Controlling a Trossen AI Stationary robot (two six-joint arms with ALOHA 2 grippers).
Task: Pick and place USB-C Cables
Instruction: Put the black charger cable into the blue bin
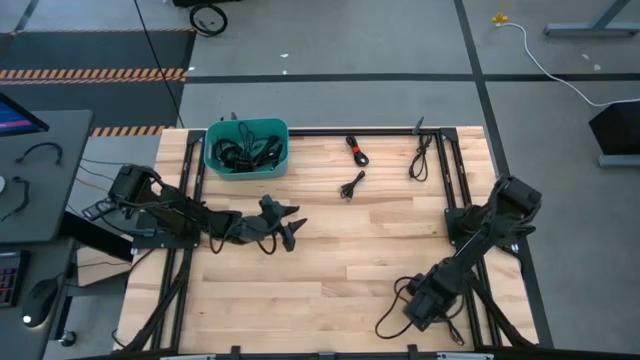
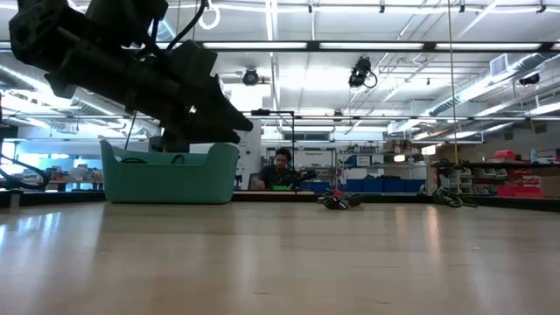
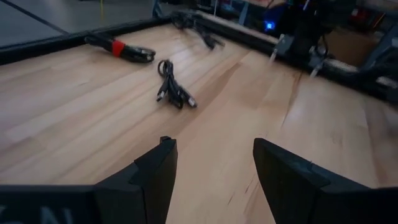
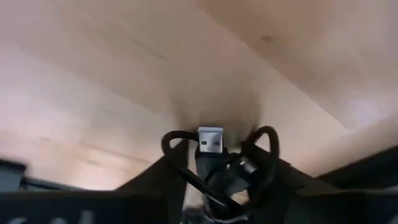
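High view: the pale wood-grain table (image 1: 330, 270) carries a teal plastic bin (image 1: 246, 147) at its far left, holding a tangle of thin black cables (image 1: 243, 150). Three more lie loose on the far boards: a bundle with a red tie (image 1: 356, 149) running diagonally, a small coil (image 1: 352, 185) nearer the middle, also on a slant, and a long narrow loop (image 1: 420, 160) lying front to back near the right rail. The left claw (image 1: 283, 226) reaches low across the table toward the middle, fingers spread and empty. The right arm is folded down at the near right corner, its claw (image 4: 217, 180) clamped on a looped black cable (image 4: 214, 158) whose silver plug points forward.
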